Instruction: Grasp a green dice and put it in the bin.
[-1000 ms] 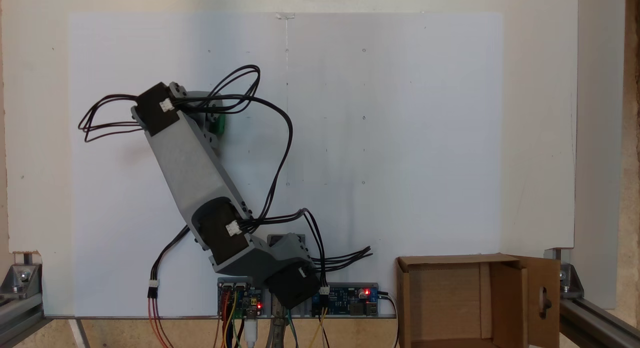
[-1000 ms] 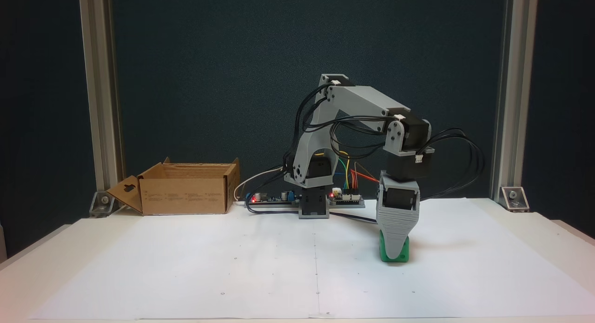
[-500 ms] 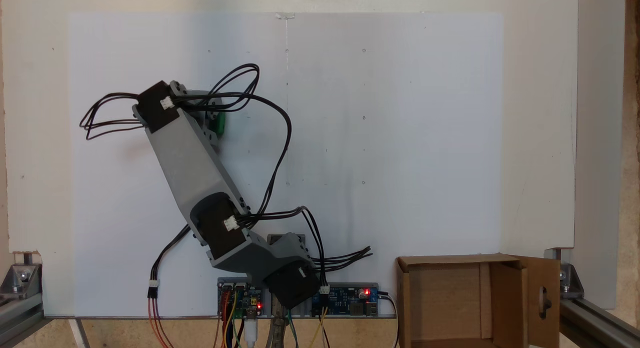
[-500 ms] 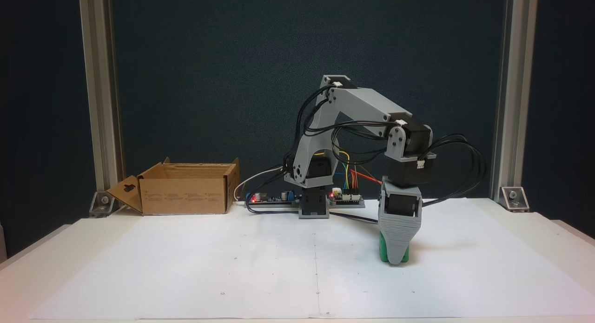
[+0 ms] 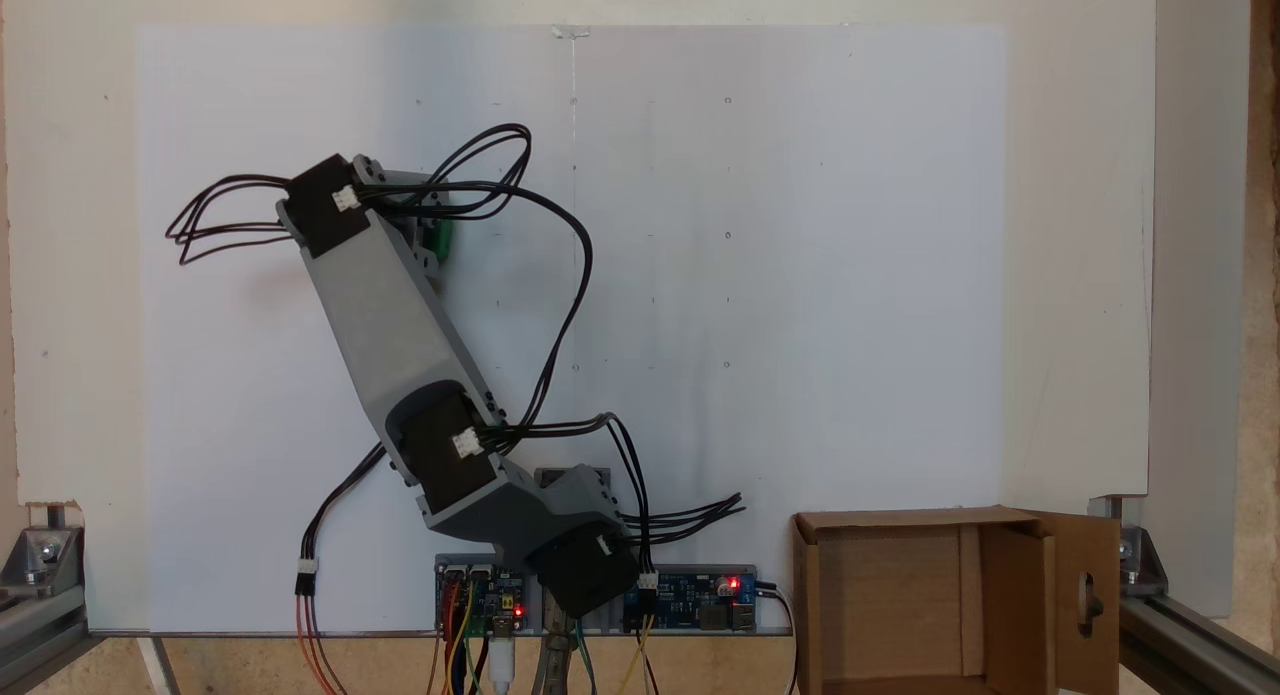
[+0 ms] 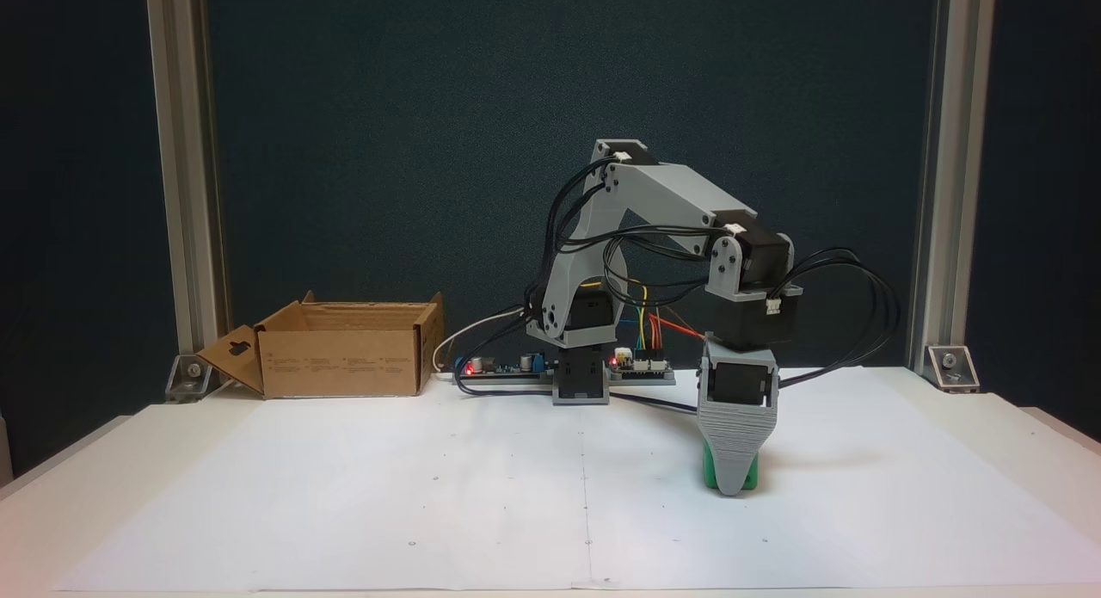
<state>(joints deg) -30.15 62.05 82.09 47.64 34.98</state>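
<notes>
One pincer point(image 6: 729, 486) fronting green dice point(image 6: 707, 471) (arm-hidden overhead point(image 5: 440, 237))

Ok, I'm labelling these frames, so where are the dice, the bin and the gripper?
dice point(image 6: 707, 469): side-on fixed view, green edge showing left of the grey jaw.
bin point(image 6: 340, 364): side-on fixed view, front cardboard wall.
gripper point(image 6: 729, 486): side-on fixed view, tip of the grey jaw at the paper.

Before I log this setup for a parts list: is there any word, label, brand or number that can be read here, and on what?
No text can be read.
Cardboard box: small dark print along its front wall in a fixed view, too small to read.
Circuit boards at the arm's base: fine markings, too blurred to read.
Green dice: no marking can be made out.
White paper sheet: small dots, no writing.
</notes>
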